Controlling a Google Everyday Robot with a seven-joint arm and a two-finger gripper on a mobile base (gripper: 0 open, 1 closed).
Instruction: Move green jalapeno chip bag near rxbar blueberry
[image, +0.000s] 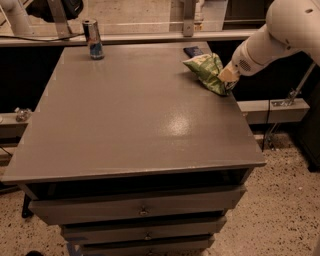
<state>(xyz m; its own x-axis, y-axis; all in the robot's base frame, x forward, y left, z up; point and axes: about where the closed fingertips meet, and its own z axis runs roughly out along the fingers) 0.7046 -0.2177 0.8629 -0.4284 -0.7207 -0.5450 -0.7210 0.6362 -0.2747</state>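
The green jalapeno chip bag (206, 71) is a crinkly green bag at the table's far right, resting on the top. My gripper (226, 80) comes in from the right on a white arm and is opening at the bag's right end. The rxbar blueberry (193, 51) is a small flat dark navy bar lying just behind the bag, near the far edge, a short gap from it.
A slim blue-and-silver can (93, 39) stands at the far left of the grey table (135, 120). The table's right edge runs just under my gripper. Drawers sit below the front edge. A shelf rail runs behind the table.
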